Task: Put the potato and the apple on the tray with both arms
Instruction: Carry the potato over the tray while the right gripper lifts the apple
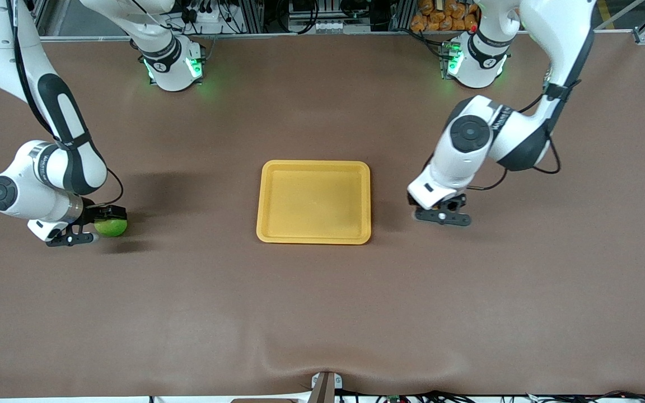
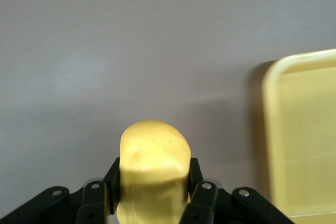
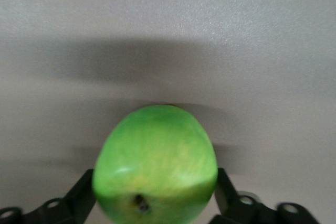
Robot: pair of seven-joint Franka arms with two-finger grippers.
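Only the potato gripped, tray waiting mid-frame

Your right gripper (image 1: 97,225) at lower left has its fingers against the apple (image 1: 111,226) on the table; your left gripper (image 2: 152,195) clamps the potato (image 2: 153,169) beside the empty tray (image 1: 314,201), ready to carry across

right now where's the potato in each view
Front view: not visible, hidden under the left gripper beside the tray.
Left wrist view: potato low in the middle, between the fingers.
Right wrist view: not in it.
Shared landmark: the tray, except in the right wrist view.
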